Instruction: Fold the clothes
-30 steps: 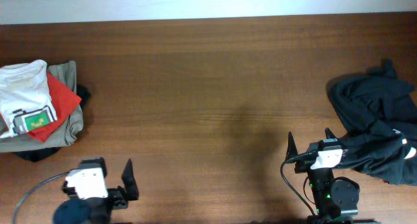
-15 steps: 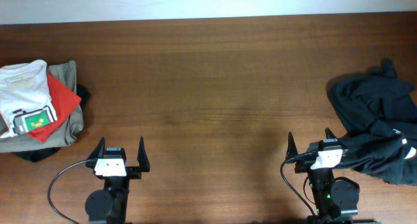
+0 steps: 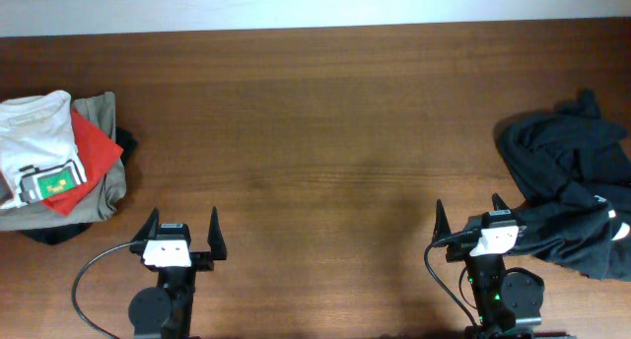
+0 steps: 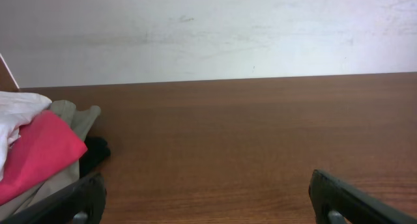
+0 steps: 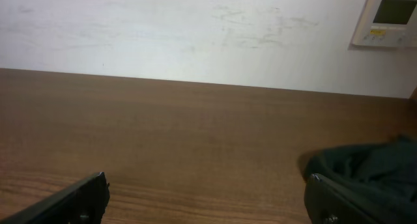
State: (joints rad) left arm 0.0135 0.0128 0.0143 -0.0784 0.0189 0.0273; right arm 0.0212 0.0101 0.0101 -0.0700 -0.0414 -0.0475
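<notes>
A crumpled black garment (image 3: 572, 196) lies unfolded at the right edge of the table; its edge shows in the right wrist view (image 5: 371, 168). A stack of folded clothes (image 3: 54, 162), white on red on khaki, sits at the far left and shows in the left wrist view (image 4: 39, 152). My left gripper (image 3: 182, 233) is open and empty at the front left (image 4: 205, 198). My right gripper (image 3: 471, 219) is open and empty at the front right (image 5: 205, 201), just left of the black garment.
The wooden table (image 3: 315, 132) stretches between the two piles. A white wall (image 5: 195, 28) stands behind it, with a wall controller (image 5: 391, 15) at the upper right.
The left arm swung from a turned-away pose at the front left into an upright, forward-facing rest with fingers spread. The right arm and both clothing piles have not moved.
</notes>
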